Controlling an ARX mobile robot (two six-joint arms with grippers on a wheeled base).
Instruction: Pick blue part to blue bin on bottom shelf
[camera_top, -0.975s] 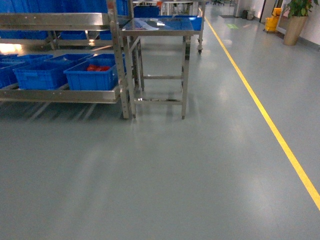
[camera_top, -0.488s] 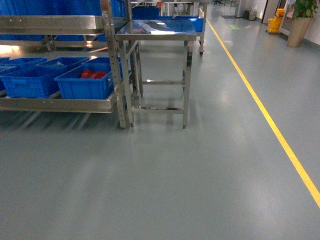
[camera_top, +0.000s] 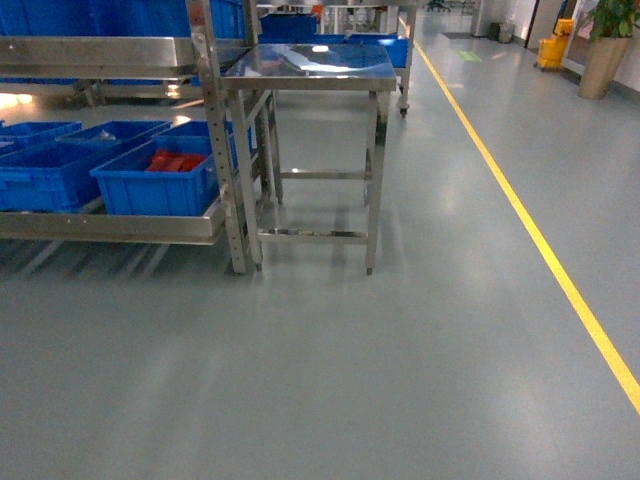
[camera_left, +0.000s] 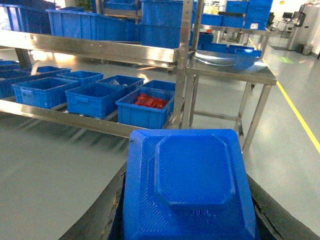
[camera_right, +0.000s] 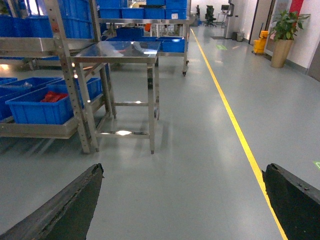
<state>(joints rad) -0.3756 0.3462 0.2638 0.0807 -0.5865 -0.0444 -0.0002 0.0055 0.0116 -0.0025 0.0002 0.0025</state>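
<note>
Grey, glossy floor (camera_top: 400, 360) fills the head view, with a yellow line (camera_top: 540, 240) running along its right side toward a potted plant (camera_top: 605, 40) and a yellow mop bucket (camera_top: 552, 48). On the left stands the stainless-steel rack; its bottom shelf (camera_top: 110, 225) carries a row of blue crates. The nearest one, the crate with red packets (camera_top: 160, 175), sits at the rack's right end, just beside the perforated steel upright. Next to the rack is a small steel surface (camera_top: 310, 65) on four legs, top mirror-bright. No gripper shows here, and no writing can be read.

Over to the left wrist view: the blue part (camera_left: 187, 187) fills the lower centre, a blocky dark-blue plastic piece with a raised octagonal face and finely ribbed, stepped borders. The left gripper (camera_left: 187, 220) has its black fingers (camera_left: 100, 220) flanking the part on both sides, clamped on it. There is tiny embossed lettering near its lower edge, too small to read. Beyond it, the bottom shelf holds smooth-walled crates with thick rims, among them an empty-looking blue bin (camera_left: 95, 97) left of the red-packet one.

Right wrist view now: the right gripper (camera_right: 185, 210) is spread wide, two rough black fingers at the lower corners with only floor between them.
</note>
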